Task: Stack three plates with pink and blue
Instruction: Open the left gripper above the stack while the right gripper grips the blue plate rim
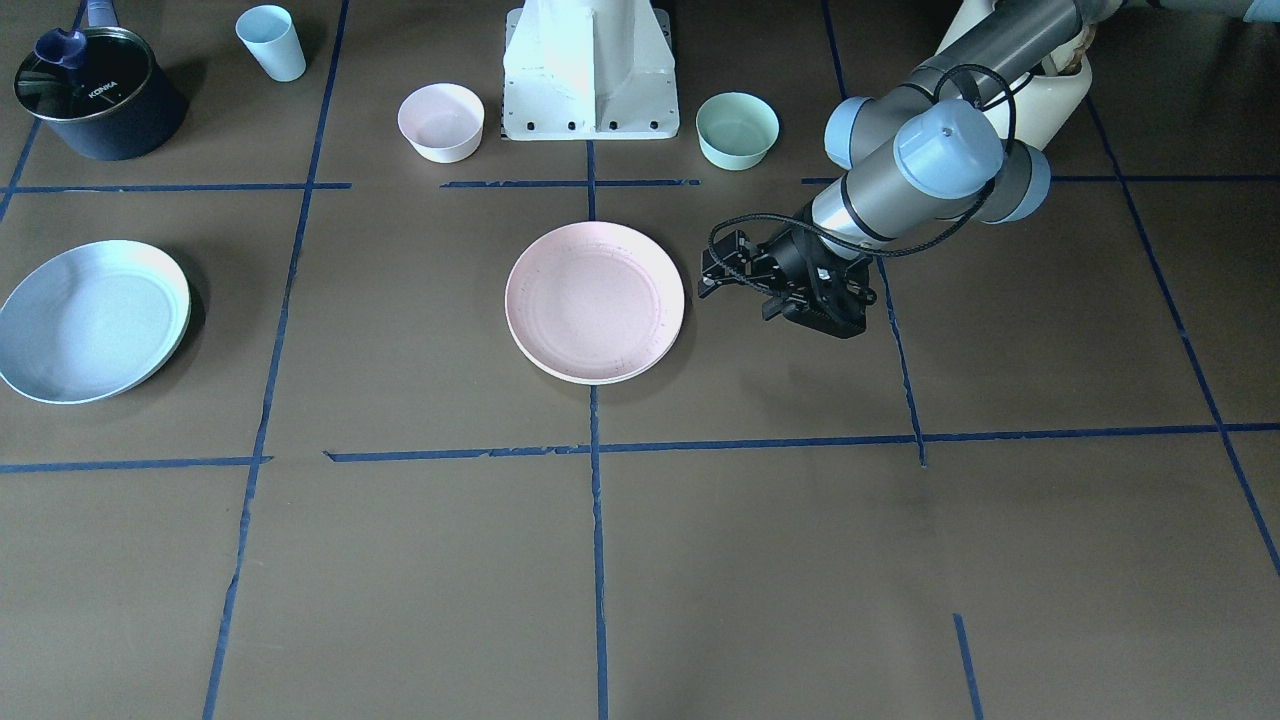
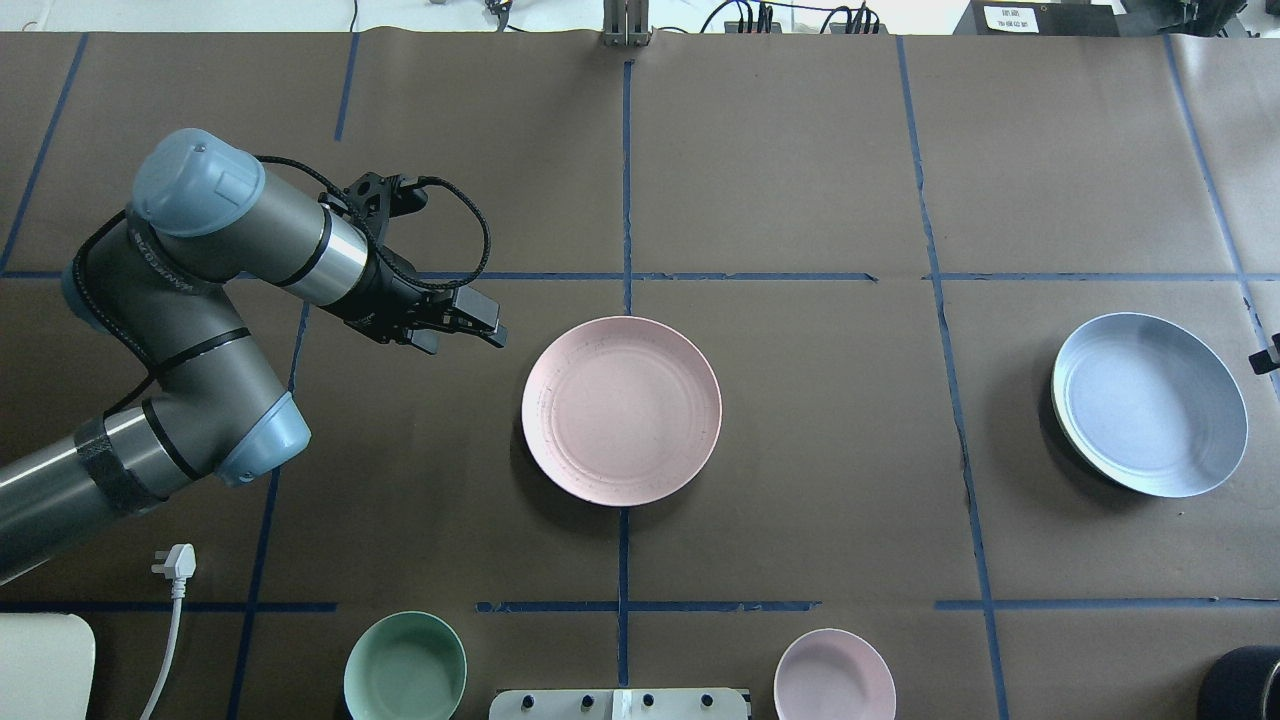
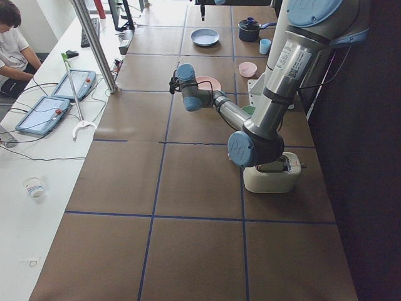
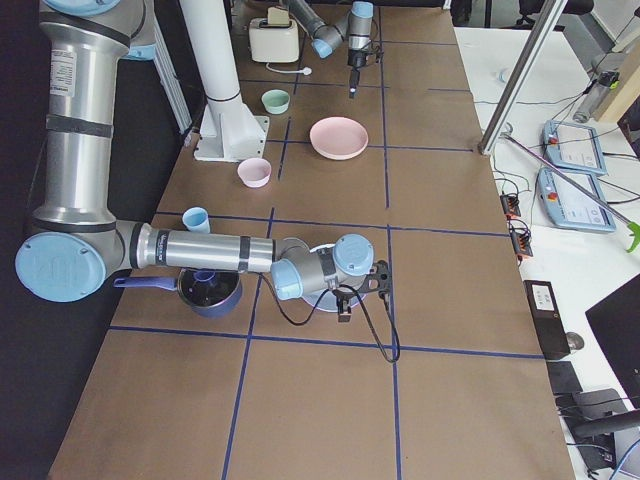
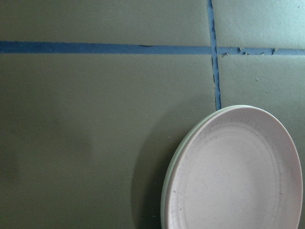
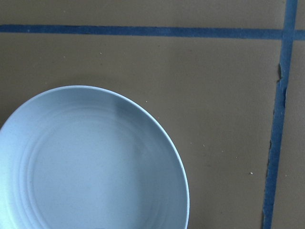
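The pale pink plate (image 2: 620,410) lies at the table's middle, also in the front view (image 1: 595,300). In the left wrist view it (image 5: 238,176) rests on a cream-white plate, of which only the rim (image 5: 167,191) shows. The pale blue plate (image 2: 1150,403) lies alone far to the robot's right (image 1: 90,318) and fills the right wrist view (image 6: 86,162). My left gripper (image 2: 495,328) hovers just left of the pink plate, apart from it, open and empty (image 1: 708,280). My right gripper (image 2: 1266,358) shows only as a sliver beside the blue plate; it is open.
A small pink bowl (image 2: 835,675) and a mint bowl (image 2: 405,667) stand near the robot base (image 1: 590,70). A pale blue cup (image 1: 271,42) and a dark pot (image 1: 95,95) stand at the robot's right rear. A white plug and cable (image 2: 175,560) lie under the left arm.
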